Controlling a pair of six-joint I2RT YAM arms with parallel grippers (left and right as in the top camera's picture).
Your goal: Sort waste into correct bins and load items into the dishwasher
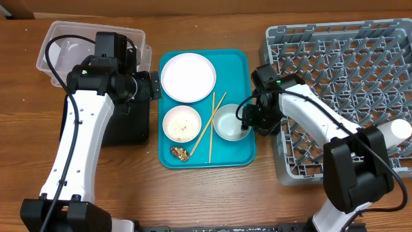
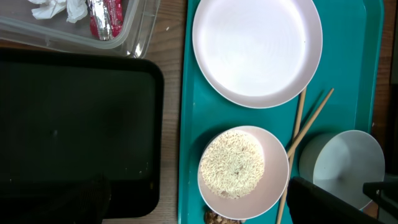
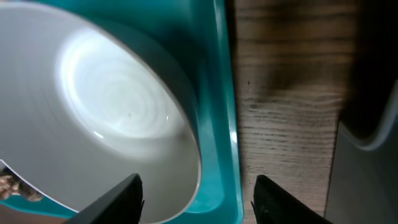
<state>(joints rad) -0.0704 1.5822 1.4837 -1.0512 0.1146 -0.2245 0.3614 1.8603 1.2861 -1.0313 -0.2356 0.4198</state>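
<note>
Straddling the rim of the empty bowl [image 3: 112, 118], the right tool [image 3: 196, 190] has jaws apart.

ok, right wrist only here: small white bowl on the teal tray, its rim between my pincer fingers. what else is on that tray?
Observer: Left of your empty small white bowl there is a second small white bowl with rice in it. Two thin wooden chopsticks lie crossed between the two.
Operator: anything beyond them?
Observer: A large round white plate sits at the far end of the teal plastic serving tray.
Operator: and the rack?
Observer: The big grey plastic dish rack stands just right of the tray, and a white cup shows at its right edge.
</note>
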